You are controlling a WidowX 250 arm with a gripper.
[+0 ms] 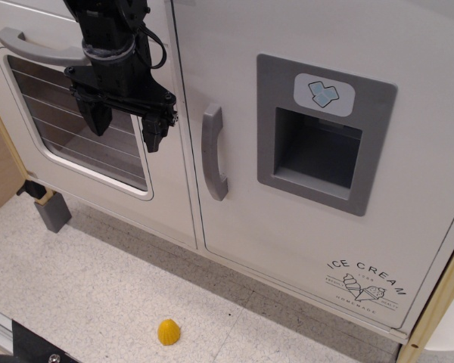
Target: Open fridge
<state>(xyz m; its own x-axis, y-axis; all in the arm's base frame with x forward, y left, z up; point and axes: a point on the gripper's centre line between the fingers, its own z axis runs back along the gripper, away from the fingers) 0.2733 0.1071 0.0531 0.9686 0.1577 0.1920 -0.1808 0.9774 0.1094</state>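
Note:
The fridge door (287, 227) is a large white panel on the right. It has a vertical grey handle (214, 151), a grey recessed ice-dispenser panel (324, 134) and an "ICE CREAM" logo (365, 283). The door looks flush with the cabinet, closed. My black gripper (126, 127) hangs in front of the oven window, left of the fridge handle and apart from it. Its two fingers (154, 130) point down, spread apart and hold nothing.
The white oven door (76, 178) with a window and a horizontal grey handle (38, 51) is on the left. A grey block (53, 212) stands at its lower left corner. A small yellow object (169, 331) lies on the speckled floor. A wooden post (439, 302) edges the right.

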